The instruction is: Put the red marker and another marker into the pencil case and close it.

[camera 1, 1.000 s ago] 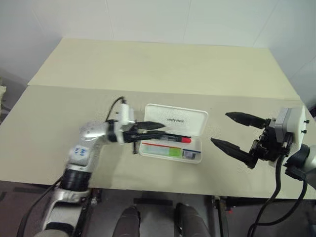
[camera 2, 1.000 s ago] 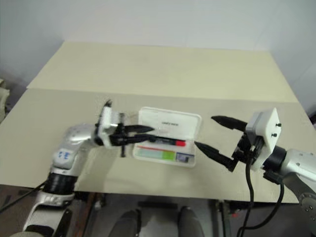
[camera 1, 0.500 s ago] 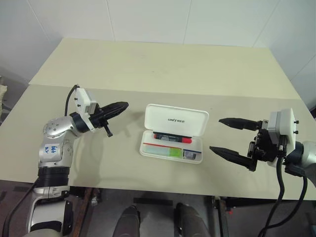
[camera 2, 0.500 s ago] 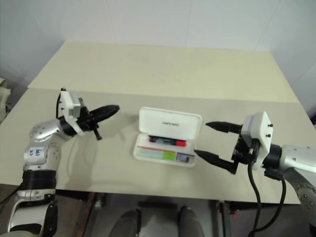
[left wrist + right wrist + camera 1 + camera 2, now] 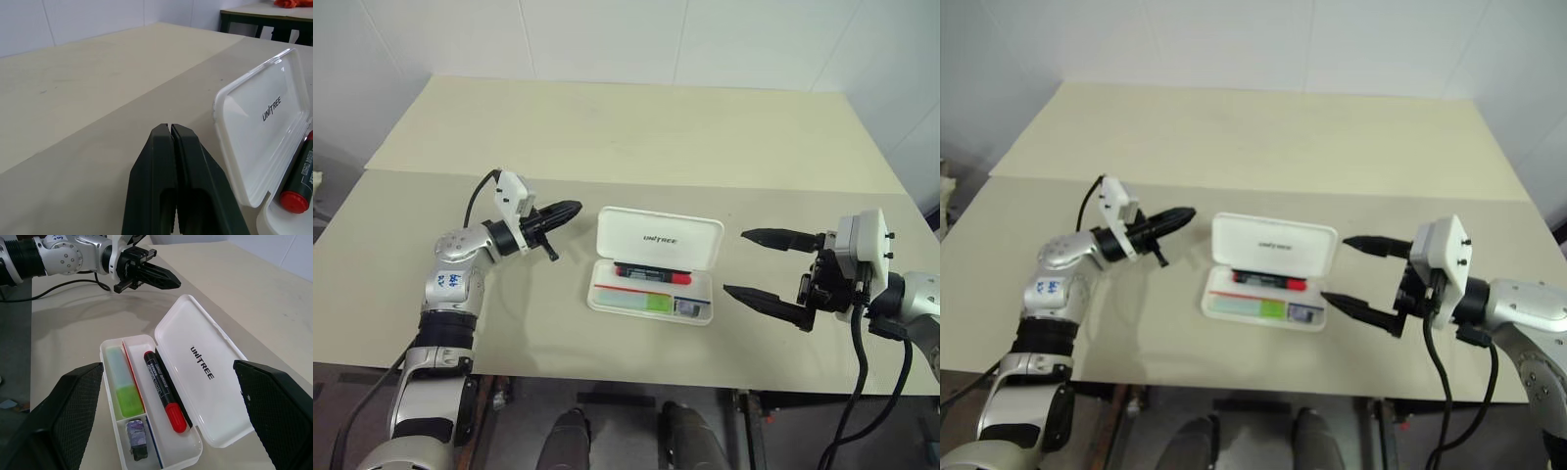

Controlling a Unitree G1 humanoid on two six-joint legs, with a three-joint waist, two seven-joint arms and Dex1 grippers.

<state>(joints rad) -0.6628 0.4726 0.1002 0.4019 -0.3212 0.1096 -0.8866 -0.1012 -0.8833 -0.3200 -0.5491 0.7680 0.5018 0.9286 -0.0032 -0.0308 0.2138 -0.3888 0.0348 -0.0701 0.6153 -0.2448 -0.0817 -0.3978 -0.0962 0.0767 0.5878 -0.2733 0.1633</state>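
The white pencil case (image 5: 658, 238) lies open at the table's middle, its lid tilted up at the back. Inside it, the red marker (image 5: 653, 273) lies along the rear compartment. A flat pale green block lies in the front one. My left gripper (image 5: 573, 208) is shut and empty, held level just left of the lid and apart from it, with its tip pointing at the lid. My right gripper (image 5: 751, 264) stands wide open to the right of the case, its fingers (image 5: 73, 416) facing the case with nothing between them.
A small dark object (image 5: 137, 440) sits in the end pocket of the case. The beige table (image 5: 636, 137) stretches far behind the case, with a seam across it. Its front edge (image 5: 607, 367) runs close below the case.
My left gripper, a second ago over the case by the red marker, has drawn off to the left and has closed. The right gripper has hardly moved and stays open.
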